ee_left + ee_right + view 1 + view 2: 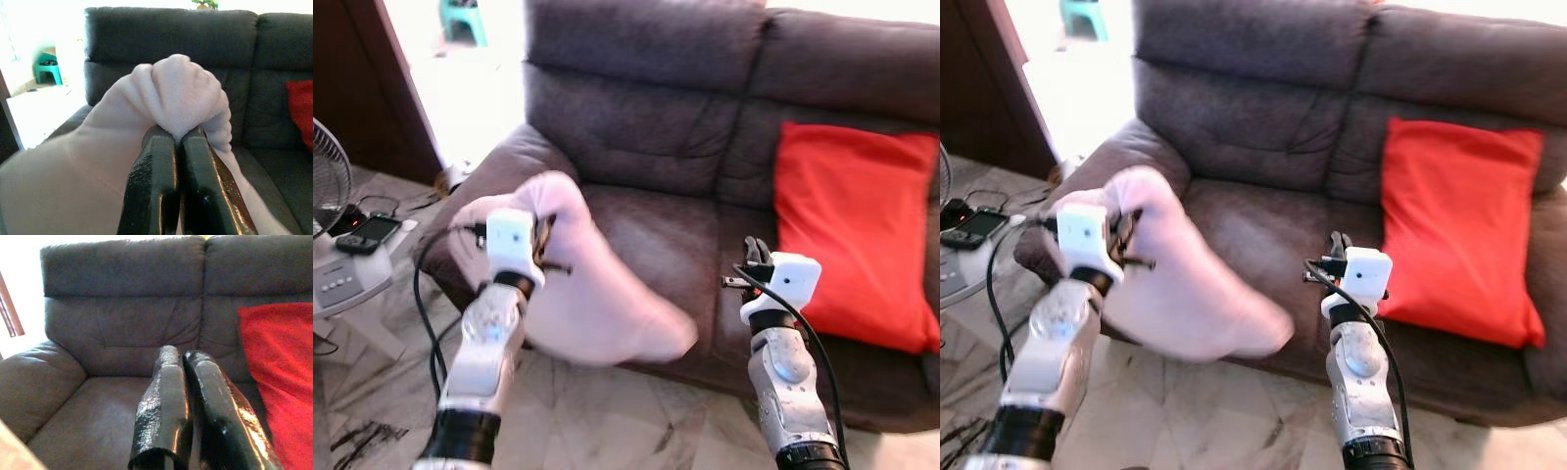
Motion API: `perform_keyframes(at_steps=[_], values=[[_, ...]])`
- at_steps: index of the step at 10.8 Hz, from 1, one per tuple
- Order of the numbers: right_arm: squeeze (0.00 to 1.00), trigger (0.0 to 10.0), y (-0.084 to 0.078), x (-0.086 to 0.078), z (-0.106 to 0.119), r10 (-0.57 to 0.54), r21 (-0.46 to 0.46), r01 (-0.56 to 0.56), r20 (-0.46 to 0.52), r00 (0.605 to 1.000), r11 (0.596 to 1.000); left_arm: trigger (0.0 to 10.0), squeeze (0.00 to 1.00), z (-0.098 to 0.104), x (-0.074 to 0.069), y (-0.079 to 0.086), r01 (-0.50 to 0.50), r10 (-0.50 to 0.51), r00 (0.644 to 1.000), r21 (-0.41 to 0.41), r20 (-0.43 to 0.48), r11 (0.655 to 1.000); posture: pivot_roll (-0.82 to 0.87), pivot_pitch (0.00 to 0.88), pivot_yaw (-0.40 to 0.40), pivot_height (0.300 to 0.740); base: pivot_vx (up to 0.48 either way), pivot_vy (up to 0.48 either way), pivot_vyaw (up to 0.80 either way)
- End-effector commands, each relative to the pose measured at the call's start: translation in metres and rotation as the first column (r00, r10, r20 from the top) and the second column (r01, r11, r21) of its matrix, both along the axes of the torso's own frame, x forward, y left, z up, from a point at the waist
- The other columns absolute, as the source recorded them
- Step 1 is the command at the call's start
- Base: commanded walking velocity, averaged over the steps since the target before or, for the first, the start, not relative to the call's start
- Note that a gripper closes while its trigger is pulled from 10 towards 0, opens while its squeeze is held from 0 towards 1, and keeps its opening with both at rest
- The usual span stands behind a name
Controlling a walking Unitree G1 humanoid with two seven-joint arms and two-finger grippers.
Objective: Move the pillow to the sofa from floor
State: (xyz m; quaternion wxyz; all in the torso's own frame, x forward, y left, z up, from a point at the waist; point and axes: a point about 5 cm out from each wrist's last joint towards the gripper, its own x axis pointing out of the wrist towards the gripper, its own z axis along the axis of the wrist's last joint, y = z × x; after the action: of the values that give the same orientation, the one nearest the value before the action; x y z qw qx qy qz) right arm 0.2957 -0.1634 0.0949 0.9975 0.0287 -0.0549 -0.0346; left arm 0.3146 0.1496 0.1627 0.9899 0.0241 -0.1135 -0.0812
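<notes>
**One pillow lifted, not yet on the seat**

One pale pink pillow (578,294) was in your left gripper (177,139), whose fingers were clamped together on a bunched corner of the fabric. The pillow hung clear of the marble floor (607,411), its body sagging below the grip, at the front edge of the sofa (646,147) beside the left armrest. Your right gripper (183,357) was raised alongside, its fingers pressed together on nothing, pointing at the bare seat cushion (112,406). Farther right, a red cushion (852,225) leaned against the backrest. Off to your left stood a fan (328,181), with a phone (367,233) on its base.

By my reading, you had the pickup done. What remained was carrying the pillow over the seat and releasing it there.
</notes>
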Motion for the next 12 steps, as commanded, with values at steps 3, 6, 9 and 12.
perform_keyframes(at_steps=[3,6,9,12], values=[[0.0,10.0,-0.004,0.001,-0.001,-0.013,-0.008,0.013,-0.013,1.0,1.0,10.0,0.0,0.027,0.006,-0.003,0.02,-0.018,0.994,-0.011,0.108,1.0,0.1,0.046,-0.059,0.74,0.256,0.0,0.0],[0.0,10.0,-0.002,0.003,-0.001,-0.009,0.002,0.009,-0.024,1.0,1.0,10.0,0.0,0.03,0.007,-0.008,0.033,-0.031,0.993,-0.017,0.114,0.999,0.1,0.047,-0.06,0.74,0.275,0.0,-0.18],[0.0,10.0,-0.001,0.002,-0.002,-0.006,-0.016,0.006,-0.018,1.0,1.0,10.0,0.0,0.031,0.008,-0.008,0.041,-0.039,0.992,-0.015,0.116,0.999,0.1,0.048,-0.059,0.74,0.279,0.0,0.0],[0.0,10.0,-0.003,0.003,-0.002,-0.011,-0.018,0.011,-0.021,1.0,1.0,10.0,0.0,0.039,0.013,-0.01,0.066,-0.062,0.989,-0.027,0.134,0.997,0.1,0.044,-0.057,0.74,0.28,0.0,0.0]])
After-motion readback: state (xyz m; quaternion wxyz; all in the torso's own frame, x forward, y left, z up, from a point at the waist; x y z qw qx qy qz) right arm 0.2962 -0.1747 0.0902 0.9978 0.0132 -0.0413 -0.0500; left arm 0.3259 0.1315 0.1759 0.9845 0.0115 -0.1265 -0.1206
